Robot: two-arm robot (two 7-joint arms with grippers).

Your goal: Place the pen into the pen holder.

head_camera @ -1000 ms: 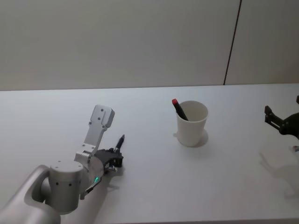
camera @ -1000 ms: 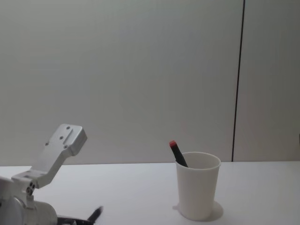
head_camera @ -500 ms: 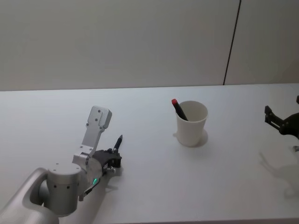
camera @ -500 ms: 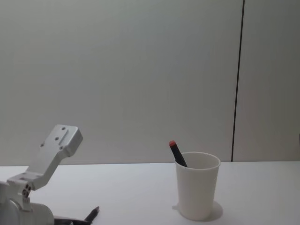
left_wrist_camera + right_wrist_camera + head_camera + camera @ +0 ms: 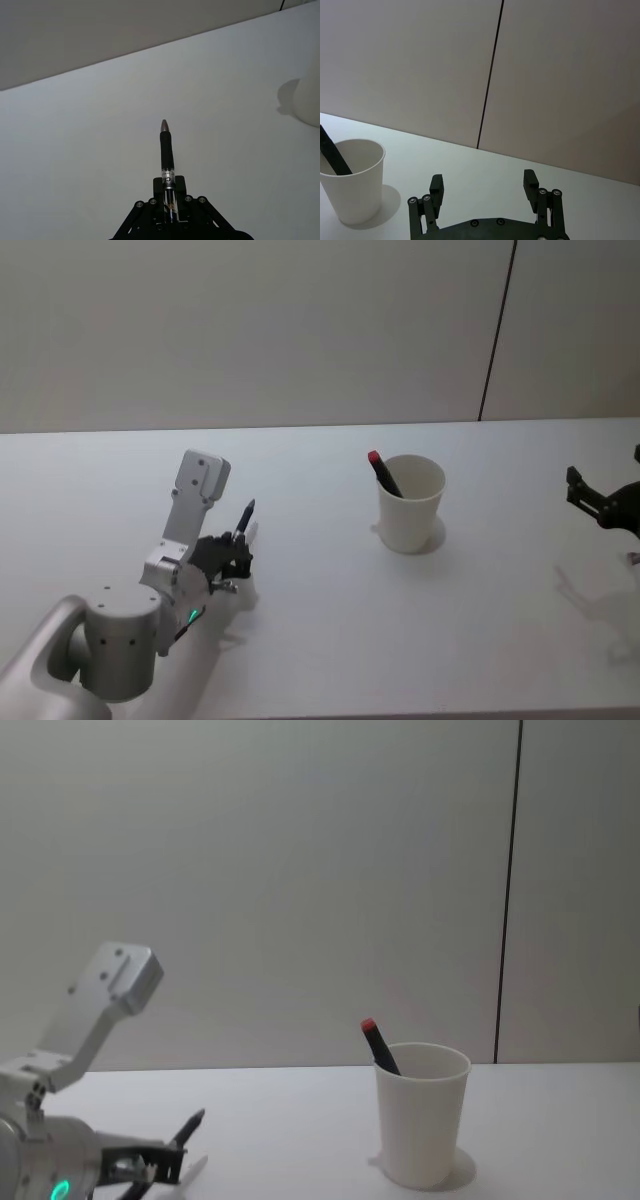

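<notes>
Here, left claw (image 5: 238, 545) grips the pen (image 5: 166, 150); right claw (image 5: 484, 179) gapes empty.

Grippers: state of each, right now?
Left gripper: shut on the pen.
Right gripper: open, holding nothing.

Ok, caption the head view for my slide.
Left gripper holds a pen, left of the pen holder with a red-capped pen inside; right gripper parked at right.
</notes>
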